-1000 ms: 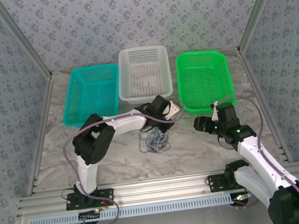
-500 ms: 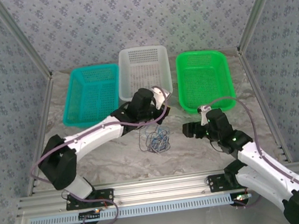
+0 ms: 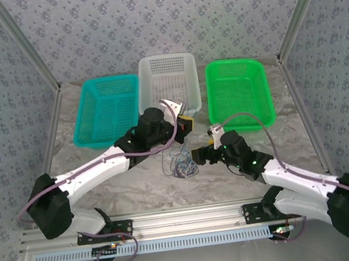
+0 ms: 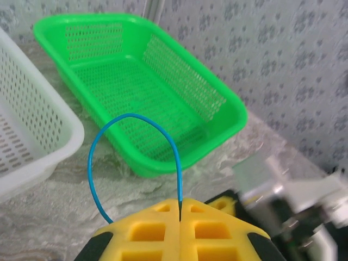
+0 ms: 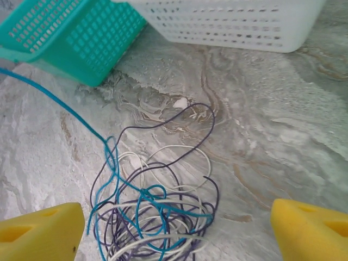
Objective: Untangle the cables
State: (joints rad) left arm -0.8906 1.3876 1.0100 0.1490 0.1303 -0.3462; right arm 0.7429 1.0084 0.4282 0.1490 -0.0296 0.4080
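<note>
Step in hand looked like drawing one strand free: the left claw (image 4: 180,204) was pinched shut on a blue cable (image 4: 130,115), held up just in front of the white basket (image 3: 165,57), w/ the strand running down to the tangle of cables (image 5: 157,217) on the bench (image 5: 283,125) a little nearer than that basket. The right claw (image 5: 174,228) stood wide & held nothing, its pads either side of the heap, apparently not touching it. Next move prob. called for it to come up to the left claw & grip the blue strand, so the left could pull w/o dragging the whole knot.
</note>
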